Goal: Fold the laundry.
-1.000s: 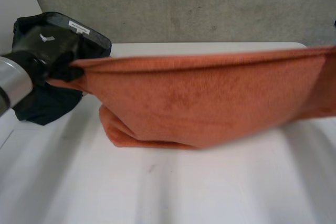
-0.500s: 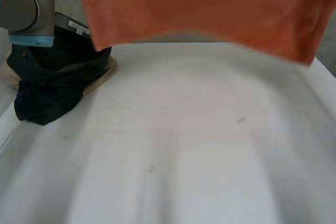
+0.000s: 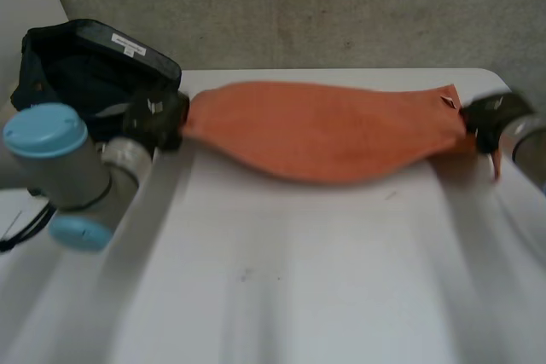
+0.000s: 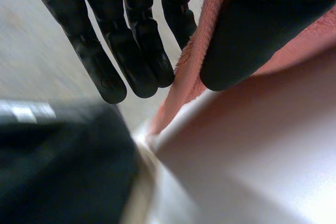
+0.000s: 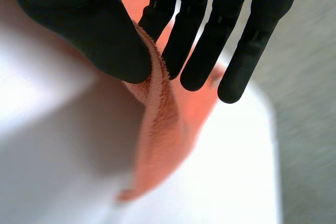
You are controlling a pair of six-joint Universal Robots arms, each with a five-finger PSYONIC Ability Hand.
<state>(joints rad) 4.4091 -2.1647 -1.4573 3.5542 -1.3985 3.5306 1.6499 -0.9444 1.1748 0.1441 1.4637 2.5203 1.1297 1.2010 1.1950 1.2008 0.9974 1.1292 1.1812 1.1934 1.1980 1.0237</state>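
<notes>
An orange towel is stretched sideways over the far half of the white table, sagging in the middle. My left hand pinches the towel's left end; in the left wrist view the orange edge runs between the thumb and the straight fingers. My right hand pinches the right end; in the right wrist view the towel's edge is clamped between the thumb and the fingers.
A dark garment with a white label lies heaped at the table's far left corner, just behind my left hand, seen too as dark cloth below its fingertips. A grey concrete wall stands behind the table.
The towel was swung up high in front of the camera and has come down toward the far half of the table, stretched between both hands. Both hands kept their hold.
</notes>
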